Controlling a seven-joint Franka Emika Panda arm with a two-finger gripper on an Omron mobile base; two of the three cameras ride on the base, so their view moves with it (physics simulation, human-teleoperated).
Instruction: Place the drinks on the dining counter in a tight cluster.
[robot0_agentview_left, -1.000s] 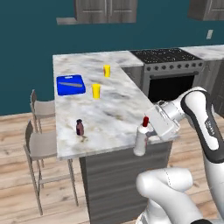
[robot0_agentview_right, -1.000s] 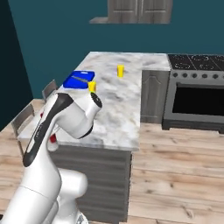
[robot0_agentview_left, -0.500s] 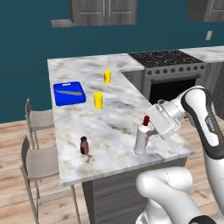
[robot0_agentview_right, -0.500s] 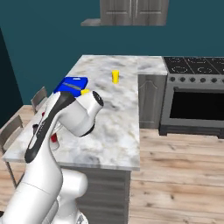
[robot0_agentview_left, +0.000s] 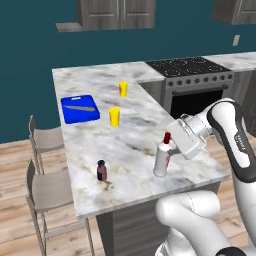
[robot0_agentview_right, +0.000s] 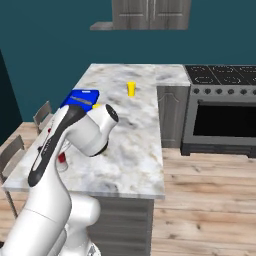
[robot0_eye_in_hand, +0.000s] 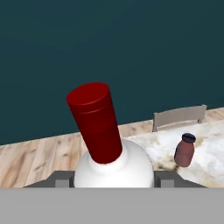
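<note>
Maroon bottle (robot0_agentview_left: 101, 170) is stood upright near the dining counter's (robot0_agentview_left: 135, 145) near edge, toward the stool-side corner. White bottle (robot0_agentview_left: 162, 157) is stood closer to the opposite near corner, well apart from it, clamped high on its body by the gripper (robot0_agentview_left: 172, 151), jaws closed against it.

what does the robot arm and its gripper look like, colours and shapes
The arm is glossy white, built of rounded tubular links with dark grey bands at the joints. A boxy white hand carries the gripper. In the hand view, small dark grey fingertips show.
</note>
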